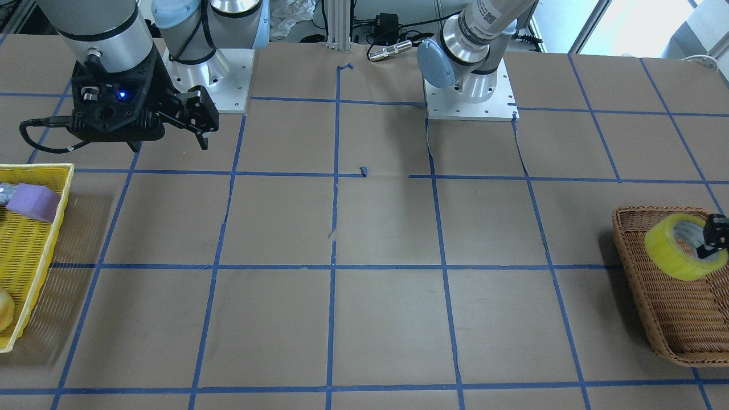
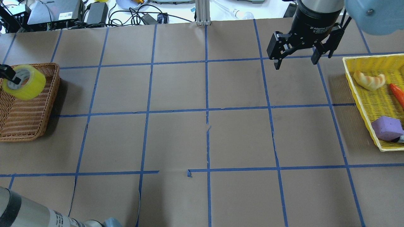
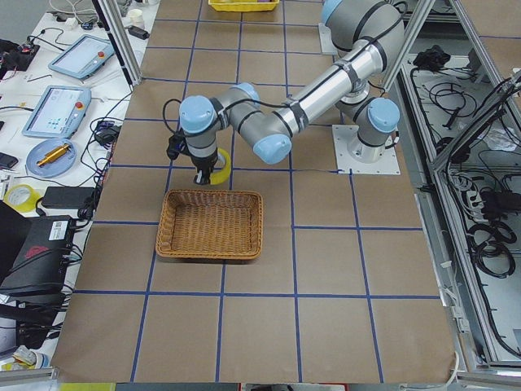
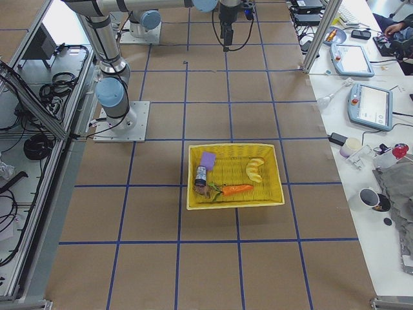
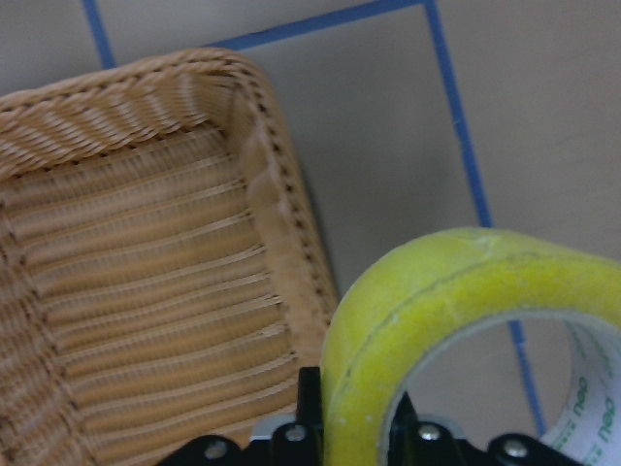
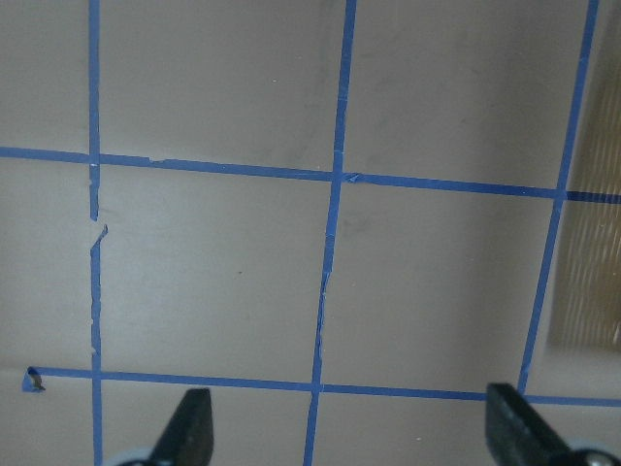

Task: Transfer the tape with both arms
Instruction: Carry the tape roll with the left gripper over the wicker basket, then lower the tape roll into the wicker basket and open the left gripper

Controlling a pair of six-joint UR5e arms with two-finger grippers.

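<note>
Currently, at the far left of the table, the tape is held in the left gripper, lifted at the table-centre side of the wicker basket and apparently clear of its rim. The fingers are closed on the wall of the ring: in the left wrist view one finger sits outside the yellow band and the other inside the whitish core. The ring is tilted, with its open face turned up and away from the table centre. The side opposite the fingers is unobstructed and points toward the middle of the table.

Several grid squares of table separate the two arms. To the right, the right gripper hangs above the table with its fingers spread wide and nothing between them, just beside the yellow tray.

Judgement: the tape lies well apart from the right fingers, directly across the table. A handover requires both arms to converge on the centre, with the right fingers taking the free side of the ring
</note>
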